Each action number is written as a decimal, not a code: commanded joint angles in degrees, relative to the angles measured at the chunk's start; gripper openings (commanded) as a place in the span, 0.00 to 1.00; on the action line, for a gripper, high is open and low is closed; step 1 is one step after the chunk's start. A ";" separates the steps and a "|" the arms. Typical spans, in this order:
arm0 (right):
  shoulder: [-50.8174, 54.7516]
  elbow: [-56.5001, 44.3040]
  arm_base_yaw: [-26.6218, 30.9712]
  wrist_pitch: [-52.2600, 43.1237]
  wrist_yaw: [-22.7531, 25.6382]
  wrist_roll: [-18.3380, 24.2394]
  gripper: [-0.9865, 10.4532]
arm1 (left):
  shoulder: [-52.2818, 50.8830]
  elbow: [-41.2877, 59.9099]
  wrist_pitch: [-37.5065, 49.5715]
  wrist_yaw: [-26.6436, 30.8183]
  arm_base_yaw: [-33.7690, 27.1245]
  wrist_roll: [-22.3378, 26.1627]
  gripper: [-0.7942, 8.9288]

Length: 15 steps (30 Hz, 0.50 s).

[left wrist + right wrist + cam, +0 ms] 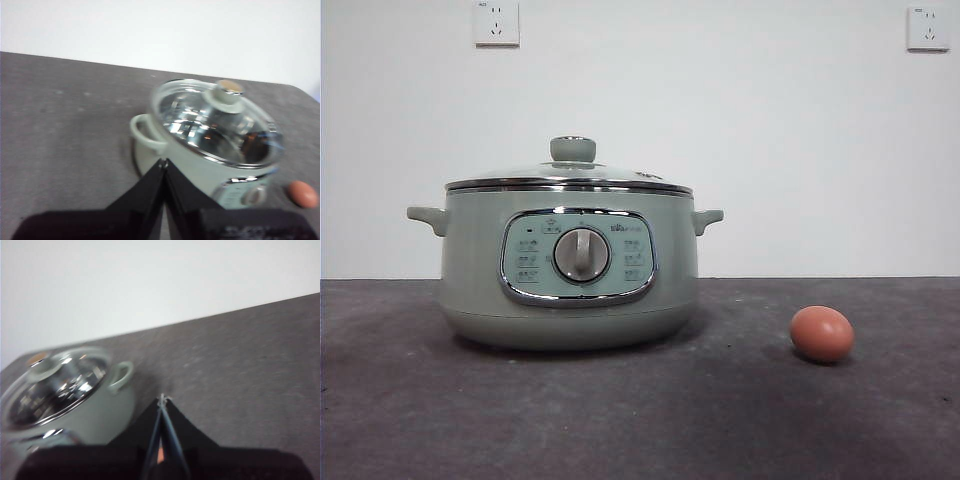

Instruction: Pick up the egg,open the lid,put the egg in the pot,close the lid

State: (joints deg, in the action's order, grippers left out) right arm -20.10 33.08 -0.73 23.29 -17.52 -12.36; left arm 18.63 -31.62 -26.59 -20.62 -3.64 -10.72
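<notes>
Left of centre on the dark table [740,420] stands the pot [569,268] with its lid [570,178] on; the egg [822,333] lies apart at lower right.

Through the glass lid nothing can be made out inside the pot, only reflections. Its control panel [578,256] carries small markings too fine to read around the dial [581,254]. Both arms are out of the front view: the left gripper [163,162] hangs with its jaws together, empty, near a pot handle [145,134]; the right gripper [163,399] also has its jaws together, holding nothing, above bare table beside the pot.
</notes>
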 commanded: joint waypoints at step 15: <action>-20.57 31.06 -0.02 31.17 -5.05 18.78 0.08 | 15.89 -27.47 -25.03 -5.53 -0.17 12.85 0.07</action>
State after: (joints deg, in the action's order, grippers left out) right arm -40.45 63.83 -0.73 54.43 -22.39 5.23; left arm 34.37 -58.83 -51.27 -26.09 -3.64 0.27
